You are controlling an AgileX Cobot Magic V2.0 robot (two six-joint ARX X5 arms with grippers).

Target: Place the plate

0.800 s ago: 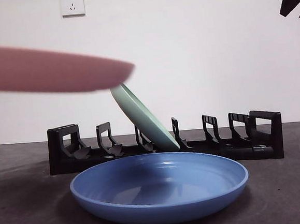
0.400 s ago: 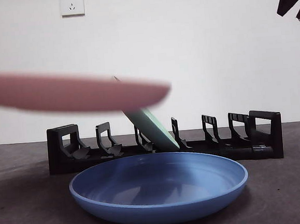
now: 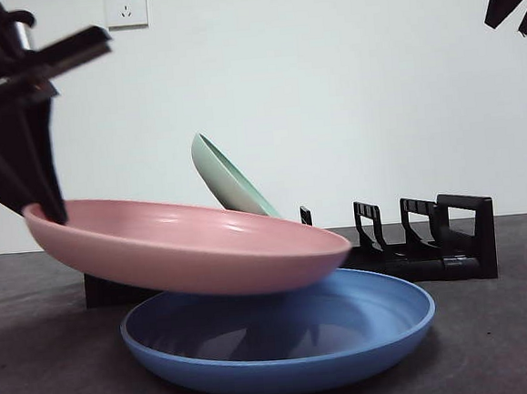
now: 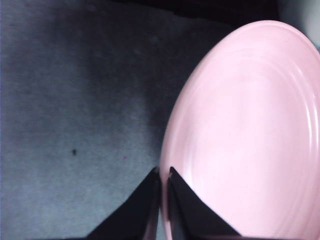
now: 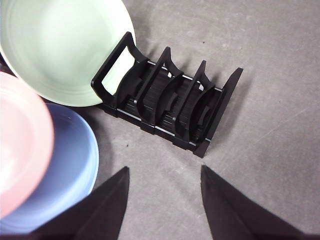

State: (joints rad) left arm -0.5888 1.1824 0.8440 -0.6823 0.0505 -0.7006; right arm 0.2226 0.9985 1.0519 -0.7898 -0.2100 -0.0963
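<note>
Left gripper (image 4: 163, 172) carries the round pink plate (image 3: 194, 243) by its rim, low over the round blue plate (image 3: 284, 337).

We see its fingers pinching the pink edge. Our right wrist view shows the black rack's (image 5: 170, 102) three free slots beside the leaning pale green plate (image 5: 60, 47), and the right gripper (image 5: 162, 175), fingers spread, high over bare grey tabletop (image 5: 265, 100).

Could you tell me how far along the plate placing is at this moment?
Done: the green plate already leans in the black rack. In hand: the left gripper is shut on the rim of the pink plate, held tilted just above the blue plate. Left: the pink plate is not yet set down. The right gripper waits open, high over bare tabletop.
</note>
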